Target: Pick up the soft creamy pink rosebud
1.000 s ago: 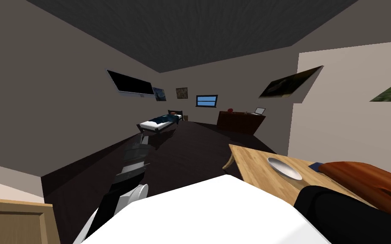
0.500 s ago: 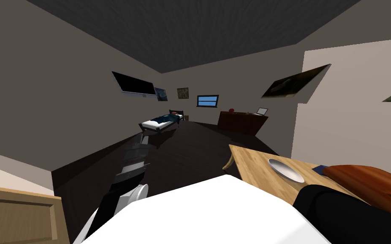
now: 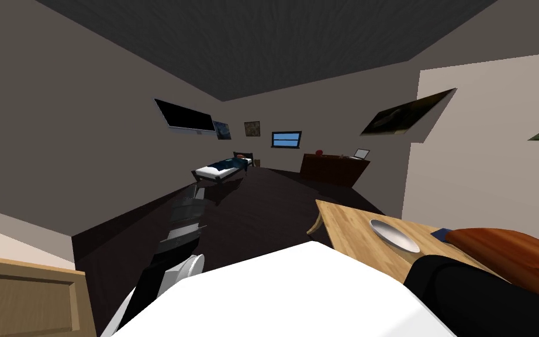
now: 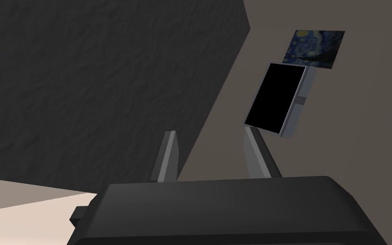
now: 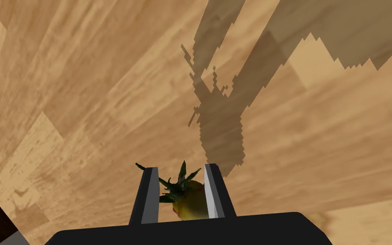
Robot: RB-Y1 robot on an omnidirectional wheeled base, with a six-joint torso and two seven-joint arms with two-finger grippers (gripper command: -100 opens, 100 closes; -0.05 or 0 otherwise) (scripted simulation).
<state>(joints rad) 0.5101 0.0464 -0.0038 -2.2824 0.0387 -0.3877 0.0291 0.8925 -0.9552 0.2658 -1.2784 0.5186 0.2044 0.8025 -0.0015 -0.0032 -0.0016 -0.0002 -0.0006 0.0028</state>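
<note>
Here, wooden tabletop point(image 5: 106, 85) behind clamped rosebud point(image 5: 187, 205).

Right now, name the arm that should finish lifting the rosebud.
Right. Its jaws press the yellowish rosebud's sides above the wooden table. The left arm hangs away from the table over the dark floor, jaws open and empty.

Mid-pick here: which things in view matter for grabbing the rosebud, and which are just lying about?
Job: rosebud, yellowish with green sepals, clamped between the right hand fingers; wooden table behind it.
Lying about: plate, bed, dresser, wall screen; left hand open, holding nothing.
</note>
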